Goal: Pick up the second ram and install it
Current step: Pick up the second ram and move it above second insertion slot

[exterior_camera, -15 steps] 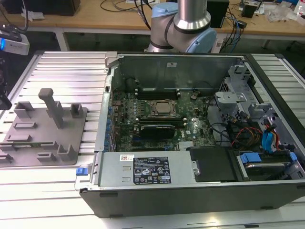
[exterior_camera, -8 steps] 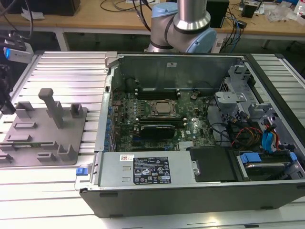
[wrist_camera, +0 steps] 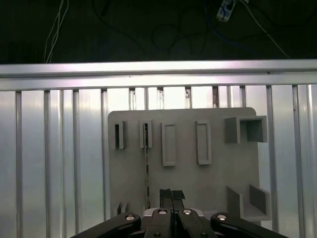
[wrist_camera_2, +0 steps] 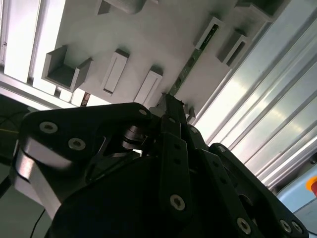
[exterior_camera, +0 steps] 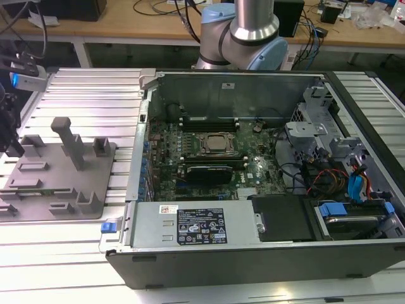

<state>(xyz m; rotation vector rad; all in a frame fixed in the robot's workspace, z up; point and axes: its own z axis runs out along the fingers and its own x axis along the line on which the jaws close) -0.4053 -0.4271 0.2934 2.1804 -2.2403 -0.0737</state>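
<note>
The second ram (wrist_camera: pixel 146 171) is a thin green stick standing on edge in a slot of the grey holder plate (wrist_camera: pixel 213 183). In the second wrist view the ram (wrist_camera_2: pixel 192 62) runs along that same plate (wrist_camera_2: pixel 148 44). My gripper (wrist_camera: pixel 171 194) hangs above the plate with its black fingers pressed together and nothing between them. Its tips sit just beside the ram's near end, apart from it. In the exterior view the gripper (exterior_camera: pixel 10 147) is at the far left edge, over the holder plate (exterior_camera: pixel 69 190).
An open computer case (exterior_camera: pixel 253 253) lies to the exterior view's right of the plate, with its motherboard (exterior_camera: pixel 212 149) and black memory slots exposed. The plate carries raised blocks and a post (exterior_camera: pixel 68 142). Ribbed aluminium table slats (wrist_camera: pixel 59 148) surround it.
</note>
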